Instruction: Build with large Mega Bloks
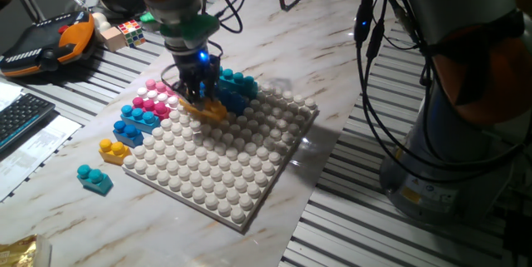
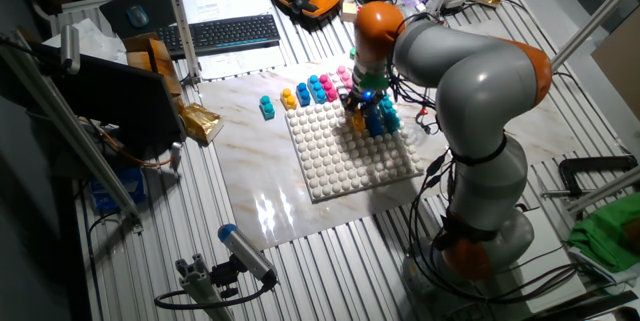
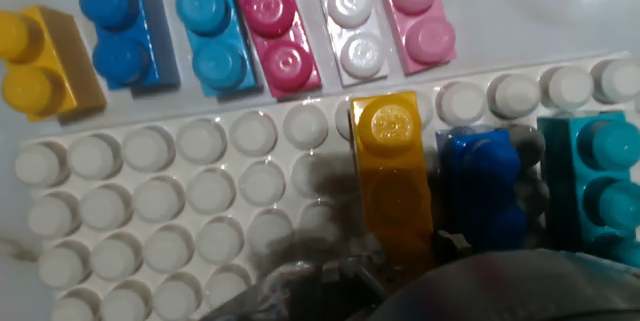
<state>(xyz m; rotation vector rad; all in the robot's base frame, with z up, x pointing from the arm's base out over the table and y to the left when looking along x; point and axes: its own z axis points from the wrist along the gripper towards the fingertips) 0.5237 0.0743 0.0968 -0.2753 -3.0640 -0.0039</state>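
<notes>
My gripper [image 1: 198, 91] stands over the far-left edge of the white baseplate [image 1: 224, 167] and is shut on a yellow Mega Blok [image 1: 208, 110], which hangs just above the plate's edge studs [image 3: 390, 161]. A blue brick [image 3: 480, 186] and a teal brick [image 3: 600, 176] stand on the plate right beside it [image 1: 237, 84]. On the table just past the plate lie loose bricks in a row: yellow [image 3: 35, 61], blue [image 3: 120, 31], teal [image 3: 205, 21], magenta [image 3: 270, 26], white [image 3: 345, 16], pink [image 3: 415, 6]. A lone teal brick [image 1: 94, 179] lies further off. The fingertips are blurred in the hand view.
A small puzzle cube [image 1: 129, 32] and an orange teach pendant [image 1: 50, 42] lie at the far left. A keyboard [image 2: 225, 33] lies past the marble top. The arm's base [image 2: 480, 241] and hanging cables [image 1: 374, 67] stand at the right.
</notes>
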